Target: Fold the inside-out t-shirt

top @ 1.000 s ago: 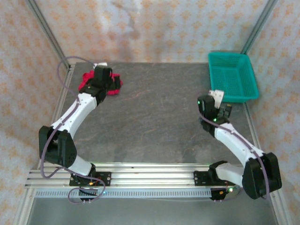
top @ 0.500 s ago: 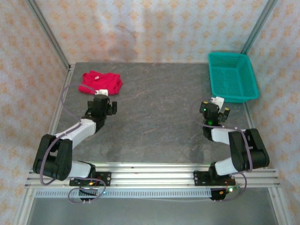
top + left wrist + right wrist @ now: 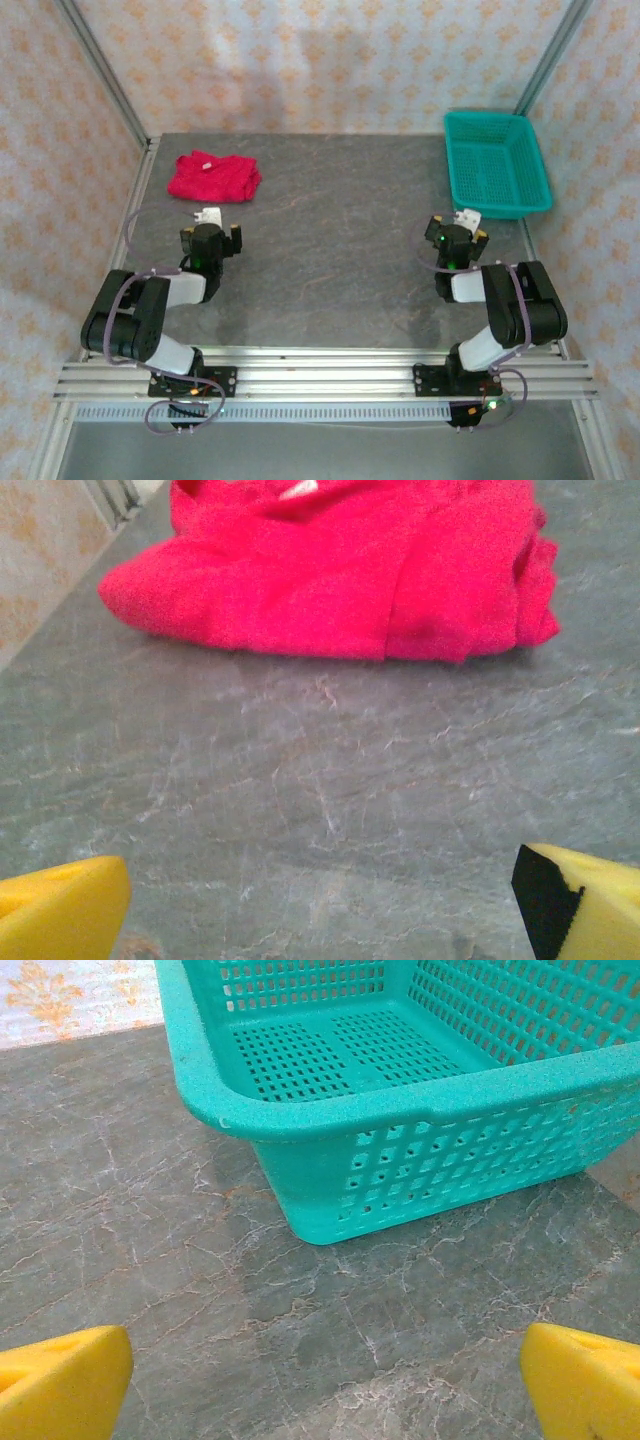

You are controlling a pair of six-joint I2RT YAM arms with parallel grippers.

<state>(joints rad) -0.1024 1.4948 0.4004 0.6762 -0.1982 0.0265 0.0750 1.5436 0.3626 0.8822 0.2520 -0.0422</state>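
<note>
**A:** Where is the t-shirt [image 3: 213, 177]?

**B:** It's at the far end of the desk [image 3: 340, 250], well apart from the teal basket [image 3: 495, 160] and level with it. It lies in a rumpled, doubled-over heap. Your left tool [image 3: 207, 224] faces the shirt's near edge with its fingers spread and nothing in it. Your right tool [image 3: 458, 222] is just beside the basket's near corner, also wide apart and empty.

**A:** How will it handle?

**B:** Probably light, limp and floppy, so it will sag from wherever you pinch it. Take a single layer at a hem or shoulder edge, low against the desk. Avoid the thick stacked folds on its basket-ward side, since you'd likely drag the whole bundle.
</note>
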